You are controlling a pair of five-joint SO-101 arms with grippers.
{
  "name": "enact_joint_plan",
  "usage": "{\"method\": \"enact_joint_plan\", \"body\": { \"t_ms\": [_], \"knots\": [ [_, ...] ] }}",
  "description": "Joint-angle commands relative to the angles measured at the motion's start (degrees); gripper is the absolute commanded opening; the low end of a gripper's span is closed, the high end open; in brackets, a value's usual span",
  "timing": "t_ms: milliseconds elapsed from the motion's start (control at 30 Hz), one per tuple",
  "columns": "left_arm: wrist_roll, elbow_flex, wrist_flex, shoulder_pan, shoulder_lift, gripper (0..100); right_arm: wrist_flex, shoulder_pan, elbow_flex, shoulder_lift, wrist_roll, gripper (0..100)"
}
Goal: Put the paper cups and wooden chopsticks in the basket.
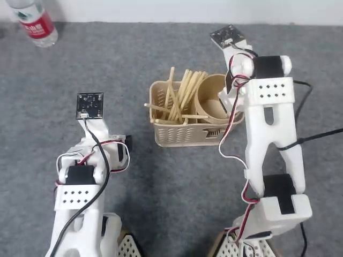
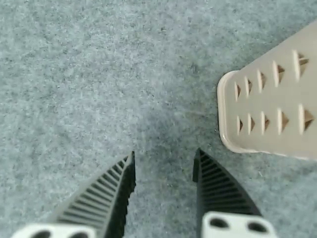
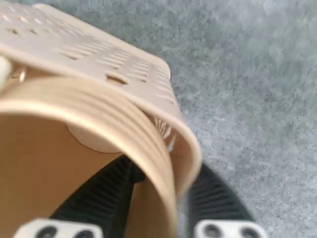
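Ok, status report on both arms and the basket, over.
Left gripper open, over carpet beside basket. Right gripper opening at paper cups in basket with wooden chopsticks. Plastic bottle well clear.

A clear plastic water bottle with a red label (image 1: 33,21) sits at the far left corner, on the grey, fuzzy carpet-like mat (image 1: 161,203) covering the table. A plain white strip (image 1: 134,9) runs along the mat's far edge.

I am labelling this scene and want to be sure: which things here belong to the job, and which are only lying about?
Belong to the job: paper cups, wooden chopsticks, basket.
Only lying about: plastic bottle, at the far edge of the grey mat.
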Motion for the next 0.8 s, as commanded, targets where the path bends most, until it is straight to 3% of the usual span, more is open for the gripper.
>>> {"method": "enact_joint_plan", "body": {
  "t_ms": [0, 133, 333, 533, 633, 733, 767],
  "knots": [
    [0.8, 0.3, -2.5, -0.4, -0.5, 18, 1.5, 1.4, -2.6, -0.2, 1.0, 36.3],
    [0.8, 0.5, -2.6, -0.4, -0.5, 18, 2.2, 1.2, -7.0, -2.8, 5.7, 30.7],
    [0.8, 0.5, -2.6, -0.4, -0.3, 18, 2.1, 1.2, -14.0, -11.6, 5.8, 19.1],
    [0.4, -0.6, -3.5, -0.4, -0.6, 18, 2.6, 1.9, -17.8, -24.6, 5.8, 18.0],
    [-1.1, -6.8, -3.7, -4.4, -0.6, 19, 2.7, 6.5, -16.6, -32.9, 5.6, 14.8],
    [-7.2, -14.2, -1.3, -7.6, -0.6, 19, 2.7, 12.4, -9.6, -41.3, 1.8, 0.0],
    [-8.9, -16.5, 0.1, -8.1, -0.6, 20, 2.7, 14.3, -6.2, -44.2, 0.1, 2.4]
  ]
}}
